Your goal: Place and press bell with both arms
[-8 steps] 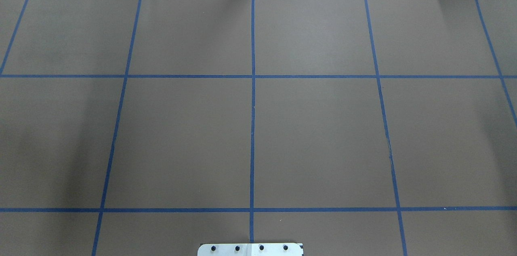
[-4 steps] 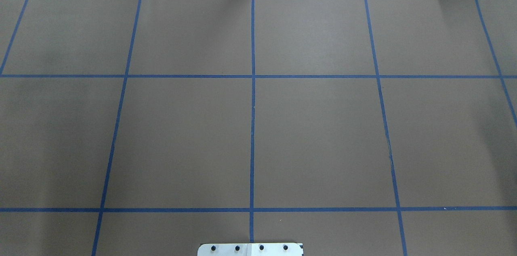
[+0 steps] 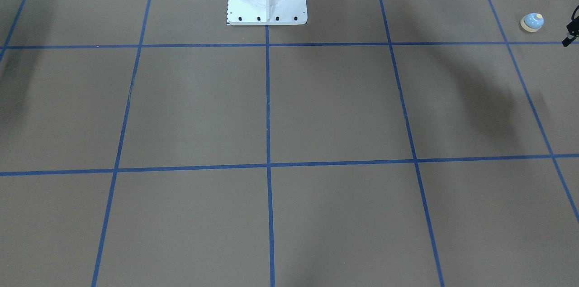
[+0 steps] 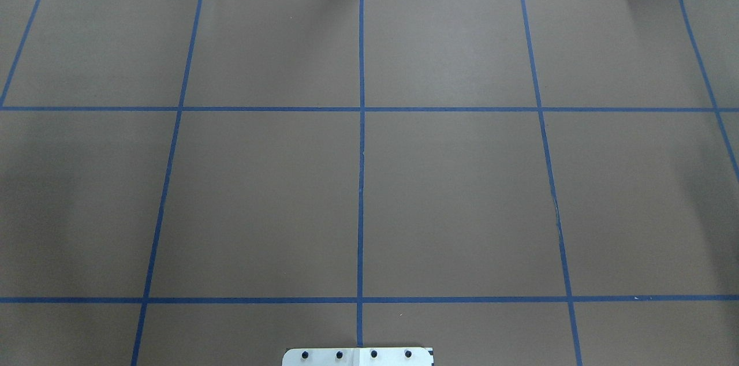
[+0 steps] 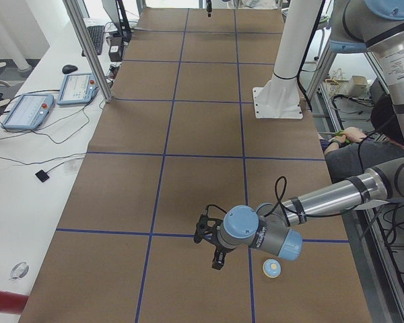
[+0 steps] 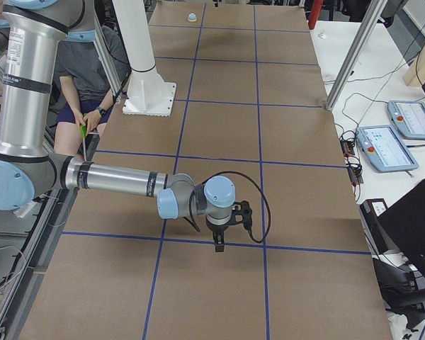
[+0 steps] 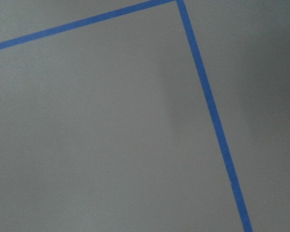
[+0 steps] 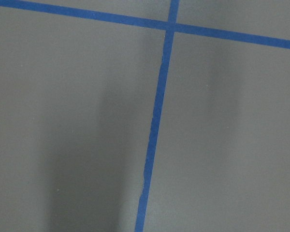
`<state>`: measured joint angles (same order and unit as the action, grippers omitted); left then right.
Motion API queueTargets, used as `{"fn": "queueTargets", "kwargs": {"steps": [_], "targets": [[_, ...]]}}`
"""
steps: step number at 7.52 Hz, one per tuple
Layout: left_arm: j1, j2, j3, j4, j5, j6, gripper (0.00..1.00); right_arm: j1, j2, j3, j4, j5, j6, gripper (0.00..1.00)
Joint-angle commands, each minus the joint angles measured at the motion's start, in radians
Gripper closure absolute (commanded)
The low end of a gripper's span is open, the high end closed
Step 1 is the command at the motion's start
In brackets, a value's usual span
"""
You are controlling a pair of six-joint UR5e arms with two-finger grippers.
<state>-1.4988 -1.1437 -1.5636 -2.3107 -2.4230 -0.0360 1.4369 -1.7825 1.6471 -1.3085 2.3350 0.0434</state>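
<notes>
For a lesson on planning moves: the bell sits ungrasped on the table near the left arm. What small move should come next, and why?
Probably the left gripper should shift sideways until it is over the bell, then descend. The bell stands on the table beside that gripper, not between its fingers. The right gripper hangs far away, near the table's other end.

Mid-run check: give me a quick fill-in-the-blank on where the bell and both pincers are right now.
1. The bell stands on the table, toward the robot's ___ side.
2. The left pincer hangs beside the bell, ___ touching it.
3. The right pincer hangs over a ___ tape line.
Missing words: left; not; blue.
</notes>
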Motion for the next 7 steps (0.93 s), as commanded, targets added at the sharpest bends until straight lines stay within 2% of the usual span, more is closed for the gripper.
{"fn": "queueTargets", "kwargs": {"steps": [1,2,4,6,7], "targets": [[0.034,0.054,0.0,-0.019,-0.001,-0.013,0.01,-0.001,0.0,0.0,0.0,0.0,0.0,0.0],[0.072,0.076,0.002,-0.019,0.037,-0.027,0.0,-0.001,0.0,0.0,0.0,0.0,0.0,0.0],[0.263,0.078,0.0,-0.021,0.062,-0.241,0.0,-0.001,-0.008,-0.001,0.002,0.001,-0.002,0.0],[0.359,0.094,0.008,-0.035,0.079,-0.286,0.0,-0.001,-0.008,-0.001,0.002,0.001,-0.002,0.0],[0.405,0.116,0.017,-0.033,0.125,-0.288,0.0,-0.001,-0.009,0.0,0.002,0.001,-0.002,0.0]]}}
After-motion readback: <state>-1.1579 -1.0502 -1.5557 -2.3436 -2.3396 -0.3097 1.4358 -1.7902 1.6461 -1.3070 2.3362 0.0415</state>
